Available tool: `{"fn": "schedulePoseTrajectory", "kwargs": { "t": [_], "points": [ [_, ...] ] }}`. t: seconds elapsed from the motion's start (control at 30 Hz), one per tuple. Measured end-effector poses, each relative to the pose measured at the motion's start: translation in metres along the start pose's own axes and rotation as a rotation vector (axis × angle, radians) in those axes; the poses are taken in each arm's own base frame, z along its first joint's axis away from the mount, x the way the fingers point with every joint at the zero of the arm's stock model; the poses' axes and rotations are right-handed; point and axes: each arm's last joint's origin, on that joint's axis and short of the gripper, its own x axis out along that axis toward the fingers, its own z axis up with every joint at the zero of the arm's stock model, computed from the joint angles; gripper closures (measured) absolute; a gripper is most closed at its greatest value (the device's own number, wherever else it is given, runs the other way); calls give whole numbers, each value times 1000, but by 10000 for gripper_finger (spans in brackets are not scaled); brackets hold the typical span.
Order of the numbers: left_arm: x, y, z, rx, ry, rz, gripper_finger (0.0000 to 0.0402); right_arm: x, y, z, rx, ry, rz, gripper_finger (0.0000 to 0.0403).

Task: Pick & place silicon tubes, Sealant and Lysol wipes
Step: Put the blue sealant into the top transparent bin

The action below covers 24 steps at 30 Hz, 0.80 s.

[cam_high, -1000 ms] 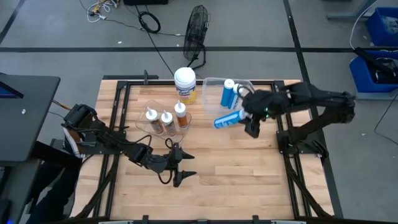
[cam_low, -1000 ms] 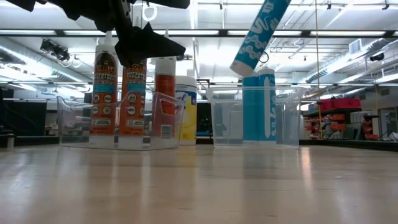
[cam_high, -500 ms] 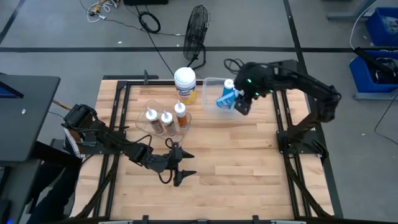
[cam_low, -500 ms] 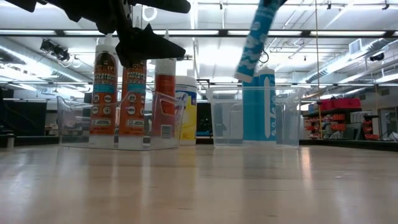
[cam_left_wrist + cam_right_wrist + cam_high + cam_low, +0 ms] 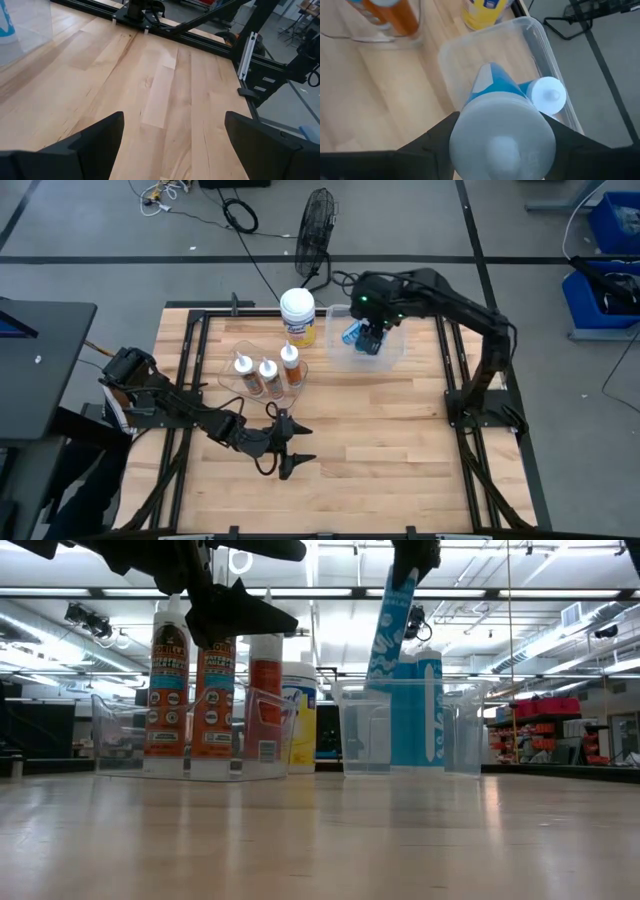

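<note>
My right gripper [image 5: 372, 332] is shut on a blue tube [image 5: 392, 625] over the clear bin [image 5: 398, 352] at the table's far right. Two more blue tubes stand upright in that bin. The tube's lower end [image 5: 377, 678] is at about the bin's rim. The Lysol wipes [image 5: 297, 315], yellow-labelled with a white lid, stand on the table left of this bin. Three orange cartridges [image 5: 266, 374] stand in another clear bin [image 5: 226, 377]. My left gripper [image 5: 285, 452] is open and empty above the near middle of the table. My right gripper pinches the blue tube between its two fingers [image 5: 436, 137], one on each side of its pale upper end [image 5: 502, 135]. The fingers point down. The tube hangs below them, clear of the table, tilted a little off upright, with its lower end over the bin.
A black floor fan [image 5: 318, 220] stands beyond the table's far edge. Black rails [image 5: 455, 380] frame the table's left and right sides. Bare wood [image 5: 380, 440] lies in the near middle and near right.
My right gripper has carried the blue tube toward the table's far left, from beside the bin's near right to above it. The tube has turned from lying slanted to nearly upright and has come down to the bin's rim.
</note>
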Motion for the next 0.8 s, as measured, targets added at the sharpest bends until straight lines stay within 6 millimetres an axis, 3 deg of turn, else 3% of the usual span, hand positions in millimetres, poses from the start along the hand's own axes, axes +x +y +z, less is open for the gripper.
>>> {"fn": "schedulePoseTrajectory", "kwargs": {
  "t": [0.5, 0.8],
  "points": [
    [0, 0, 0, -1, 0, 0, 49, 70, -5, 23, -65, 175, -9, 194],
    [0, 0, 0, 1, 0, 0, 49, 102, -9, 33, -73, 215, 31, 194]
  ]
}}
